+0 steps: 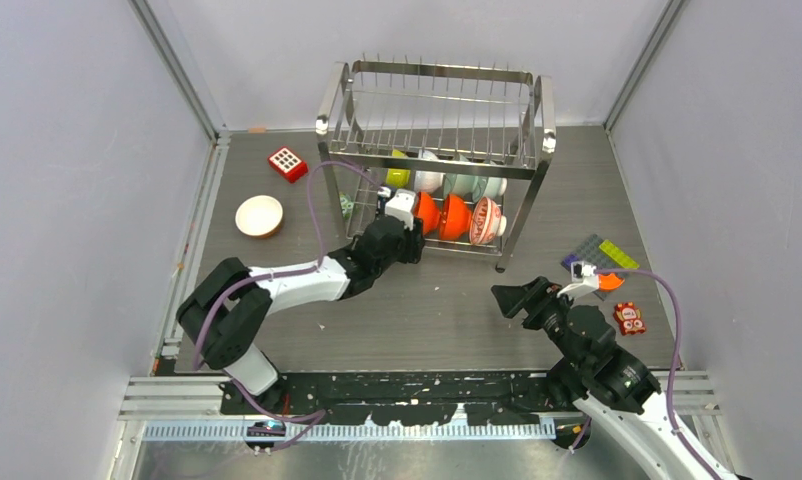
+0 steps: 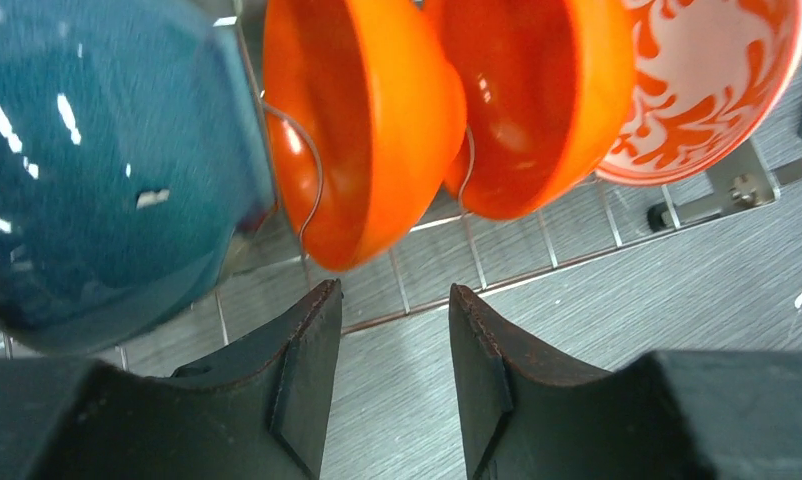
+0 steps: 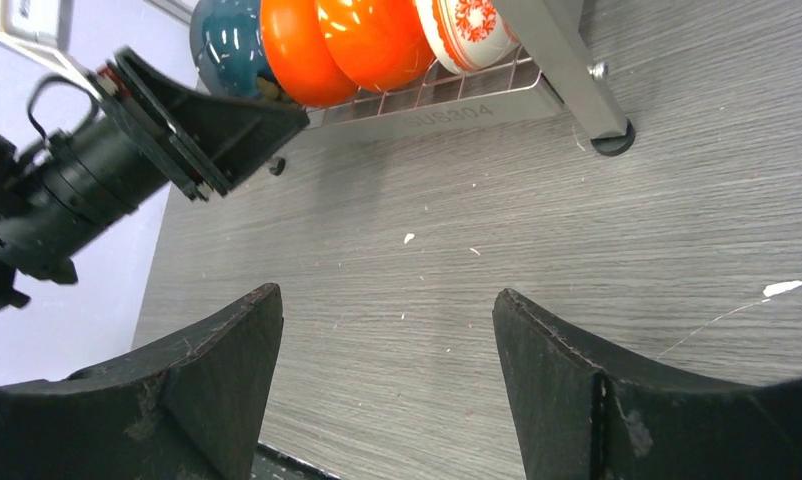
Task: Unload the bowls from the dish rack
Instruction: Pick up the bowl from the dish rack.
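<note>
The steel dish rack (image 1: 437,72) stands at the back of the table. Its lower tier holds a dark blue bowl (image 2: 97,170), two orange bowls (image 2: 377,120) (image 2: 537,100) and a red-and-white patterned bowl (image 2: 707,90), all on edge. Lime-yellow (image 1: 399,170), white (image 1: 429,178) and pale teal bowls (image 1: 464,183) stand behind them. Another pale bowl (image 1: 259,215) sits upright on the table to the left. My left gripper (image 2: 392,295) is open at the rack's front edge, just below the left orange bowl, with nothing between its fingers. My right gripper (image 3: 387,300) hangs open over bare table, right of the rack.
A red square block with white dots (image 1: 287,163) lies left of the rack. Flat toy bricks (image 1: 602,255) and a small red item (image 1: 630,318) lie at the right, near my right arm. The rack's front leg (image 3: 557,60) stands ahead of my right gripper.
</note>
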